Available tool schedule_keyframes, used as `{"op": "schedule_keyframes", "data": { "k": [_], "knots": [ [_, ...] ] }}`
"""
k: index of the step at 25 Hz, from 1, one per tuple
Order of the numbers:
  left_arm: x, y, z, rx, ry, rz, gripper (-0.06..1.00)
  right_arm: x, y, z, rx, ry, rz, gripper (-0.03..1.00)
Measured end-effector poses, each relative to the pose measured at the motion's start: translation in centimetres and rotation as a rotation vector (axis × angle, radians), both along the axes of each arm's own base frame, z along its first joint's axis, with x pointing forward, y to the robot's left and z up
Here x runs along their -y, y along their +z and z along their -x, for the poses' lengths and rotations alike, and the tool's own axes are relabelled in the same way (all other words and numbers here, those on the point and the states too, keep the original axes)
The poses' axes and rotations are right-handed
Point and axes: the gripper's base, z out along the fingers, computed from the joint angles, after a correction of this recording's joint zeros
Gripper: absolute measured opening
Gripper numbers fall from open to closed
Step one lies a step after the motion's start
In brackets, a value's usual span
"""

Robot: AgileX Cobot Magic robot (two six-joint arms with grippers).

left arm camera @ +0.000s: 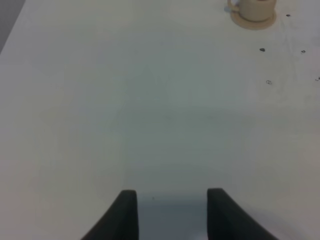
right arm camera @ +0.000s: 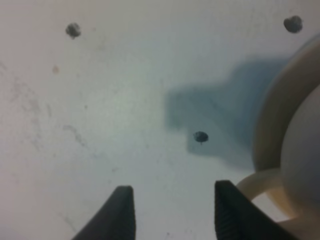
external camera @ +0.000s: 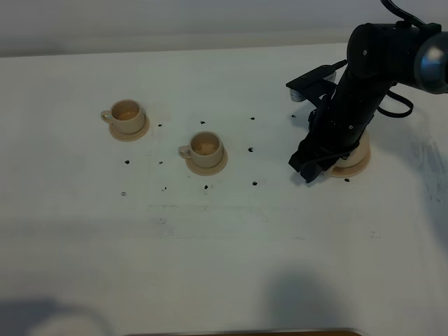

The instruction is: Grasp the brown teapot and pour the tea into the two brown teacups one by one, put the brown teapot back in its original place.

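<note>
The round squat beige-tan ceramic teapot [right arm camera: 302,150] sits on its wide flat beige-tan saucer [external camera: 358,165] in the right half of the white worktop [external camera: 224,245], roughly midway between the far and near edges; the black right arm [external camera: 364,77] hides most of it in the high view.

The right gripper [right arm camera: 174,189] hangs low just beside the pot with its jaws spread and nothing between them; the teapot's loop handle [right arm camera: 255,182] lies just outside one finger, near but not enclosed, so there is no grasp.

The two small beige-tan ceramic teacups, the farther cup [external camera: 128,112] and the nearer cup [external camera: 205,145], stand upright on their small matching saucers [external camera: 142,131] left of the middle, well apart from the teapot; their insides look tan, and I cannot tell whether that is tea or bare glaze.

The left gripper [left arm camera: 172,192] is also spread, pinching nothing, over bare worktop.

Judging progress: a pot on its saucer with open jaws at its handle fits either the opening reach or a finished return, and these views do not settle which; if the cups are dry, all is left: close on the handle, lift, pour into each cup in turn, and set the pot back.
</note>
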Motion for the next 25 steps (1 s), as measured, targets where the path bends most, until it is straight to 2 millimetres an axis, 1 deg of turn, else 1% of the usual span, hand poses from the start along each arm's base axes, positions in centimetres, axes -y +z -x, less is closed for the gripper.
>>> {"op": "schedule_keyframes", "data": {
  "k": [25],
  "knots": [
    [0.0, 0.0, 0.0, 0.0, -0.001, -0.001, 0.31, 1.1, -0.2, 0.6, -0.065, 0.037, 0.129, 0.38]
  ]
}}
